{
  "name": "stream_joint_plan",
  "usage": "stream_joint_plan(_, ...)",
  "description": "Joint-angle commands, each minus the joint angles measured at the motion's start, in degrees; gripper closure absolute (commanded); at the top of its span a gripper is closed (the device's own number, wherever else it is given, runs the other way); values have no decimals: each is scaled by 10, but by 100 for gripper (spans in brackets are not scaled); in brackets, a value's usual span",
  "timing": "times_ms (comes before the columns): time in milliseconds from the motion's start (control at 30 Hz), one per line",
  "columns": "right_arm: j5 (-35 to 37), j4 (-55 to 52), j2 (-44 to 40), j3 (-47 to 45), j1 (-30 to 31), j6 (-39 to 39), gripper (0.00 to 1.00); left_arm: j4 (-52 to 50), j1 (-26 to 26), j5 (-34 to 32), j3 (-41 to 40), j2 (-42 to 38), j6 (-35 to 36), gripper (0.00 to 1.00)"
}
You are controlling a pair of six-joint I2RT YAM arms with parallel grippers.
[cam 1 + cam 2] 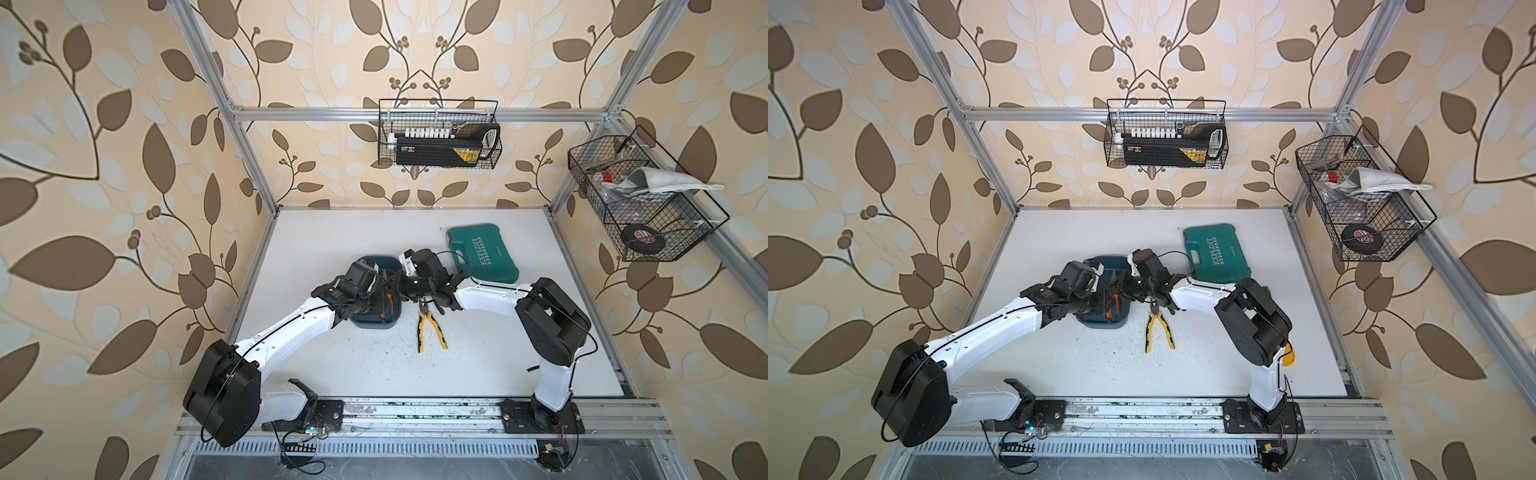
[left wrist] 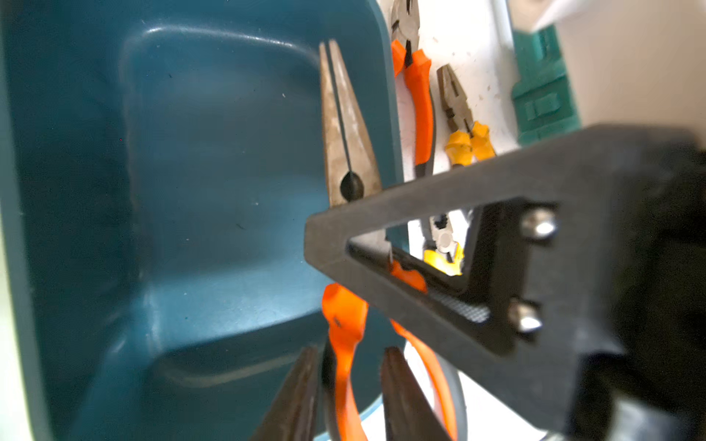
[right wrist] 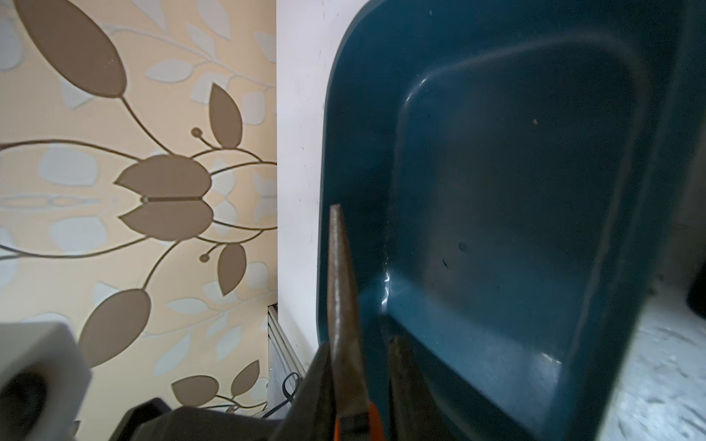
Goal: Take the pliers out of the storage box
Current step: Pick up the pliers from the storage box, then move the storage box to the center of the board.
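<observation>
- The white surface point(image 1: 332, 374) fills the lower middle of both top views. Both arms reach in from the bottom edge and meet at the centre.
- Two black wire baskets hang on the walls, one at top centre point(image 1: 438, 133) and one at the right point(image 1: 640, 199).
- The green case point(image 1: 484, 253) lettered EXPLOIT lies closed just upper right of centre.
- The storage box point(image 1: 386, 318) is dead centre, half hidden under the wrists. In the wrist views its floor point(image 2: 210, 172) looks bare.
- The left tool point(image 2: 351, 355) has its fingers spread a bit either side of one orange handle, with a gap on one side, so it's a loose fit and not a pinch.
- The right tool point(image 3: 361, 343) is closed in narrow around the same pair near the pivot. Honestly I can't tell if it's actually clamped.
- The long-nose pliers point(image 2: 345, 133) are that pair. They have orange handles, and the nose point(image 3: 342, 286) points out over the box's inside, next to its rim.
- The yellow pliers point(image 1: 421, 334) lie on the surface just right of the box, handles splayed toward the bottom of the frame.
- In the left wrist view, an orange pair point(image 2: 418, 99) and a small yellow pair point(image 2: 458, 114) lie side by side on the white, outside the box wall.
</observation>
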Motion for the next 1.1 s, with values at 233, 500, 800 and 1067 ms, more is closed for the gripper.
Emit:
stream_joint_plan(233, 25, -33, -40, -3, -10, -32, 88, 11, -5, -1, -4, -44, -13, 26)
stream_joint_plan(500, 23, -47, -125, -65, -67, -49, 90, 26, -5, 11, -17, -21, -14, 27)
stream_joint_plan(800, 31, -224, -248, -90, -97, -222, 90, 21, 8, -11, -35, -14, -7, 26)
stream_joint_plan(1067, -2, -241, -271, -142, -92, -251, 90, 31, 61, -4, -68, -23, -37, 27)
